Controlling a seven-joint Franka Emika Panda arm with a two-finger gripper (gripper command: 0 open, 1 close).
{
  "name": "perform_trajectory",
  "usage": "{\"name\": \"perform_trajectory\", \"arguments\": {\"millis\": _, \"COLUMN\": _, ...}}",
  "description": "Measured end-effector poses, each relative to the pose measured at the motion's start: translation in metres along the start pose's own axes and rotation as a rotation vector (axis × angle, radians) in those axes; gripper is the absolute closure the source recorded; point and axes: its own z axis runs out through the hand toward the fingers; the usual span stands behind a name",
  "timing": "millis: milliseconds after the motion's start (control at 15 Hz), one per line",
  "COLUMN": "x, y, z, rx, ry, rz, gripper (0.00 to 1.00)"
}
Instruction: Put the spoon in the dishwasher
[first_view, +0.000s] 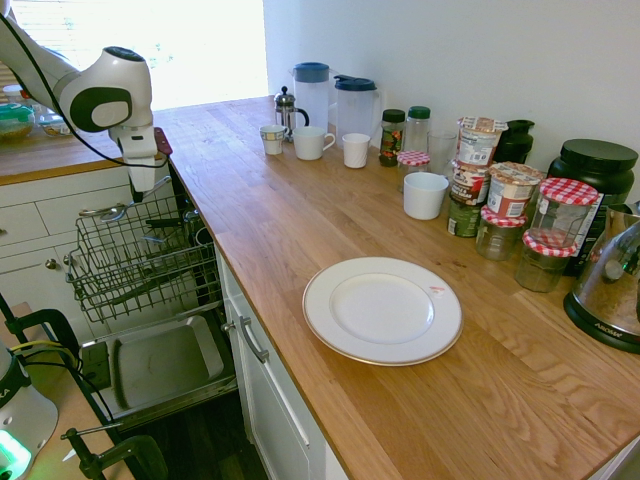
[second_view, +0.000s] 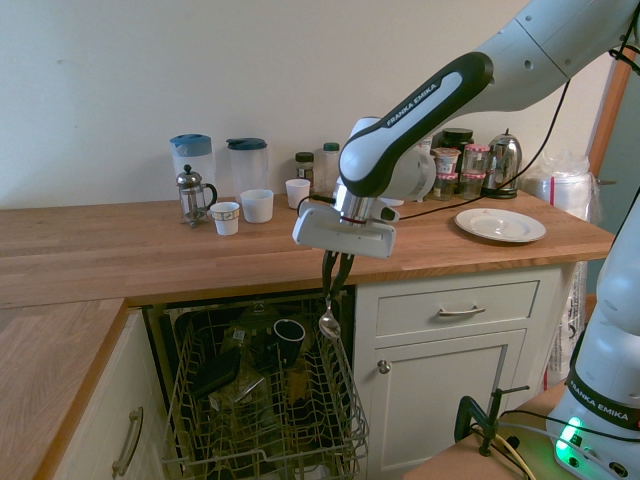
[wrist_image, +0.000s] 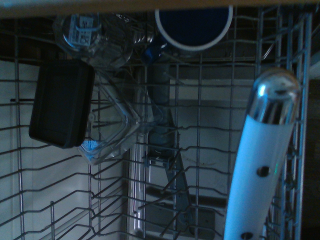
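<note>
The dishwasher (second_view: 262, 400) stands open under the wooden counter (first_view: 330, 230), its door (first_view: 160, 365) dropped flat and its wire rack (first_view: 140, 255) pulled out over it. In the rack, as the second exterior view shows, sit a dark cup (second_view: 289, 338) with a white rim near the right side, a flat black box (second_view: 215, 372) to its left and some clear plastic pieces (second_view: 240, 395) between them; the wrist view shows the same black box (wrist_image: 61, 104), a clear container (wrist_image: 107, 125) and the cup (wrist_image: 194, 25) from above.

On the counter, a white plate (first_view: 382, 310) lies bare near the front edge. Far along the wall stand two jugs (first_view: 335, 100), a small coffee press (first_view: 287, 110), mugs (first_view: 312, 142) and a cluster of jars (first_view: 510, 210).

The gripper (second_view: 335, 268) hangs over the rack's right side, pointing steeply down, its fingers pressed together on the spoon (second_view: 329, 318). The spoon dangles below the fingertips, bowl lowest, just above the rack's top wires and just right of the cup. In the wrist view its whitish handle (wrist_image: 260, 165) with a shiny cap rises across the wire grid.
</note>
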Motion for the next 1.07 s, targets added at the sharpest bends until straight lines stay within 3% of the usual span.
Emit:
{"name": "perform_trajectory", "arguments": {"millis": 200, "x": -0.017, "y": 0.001, "z": 0.049, "rx": -0.019, "ry": 0.007, "rz": 0.013, "gripper": 1.0}}
{"name": "perform_trajectory", "arguments": {"millis": 1067, "x": 0.017, "y": -0.026, "z": 0.217, "rx": -0.177, "ry": -0.012, "rz": 0.035, "gripper": 1.0}}
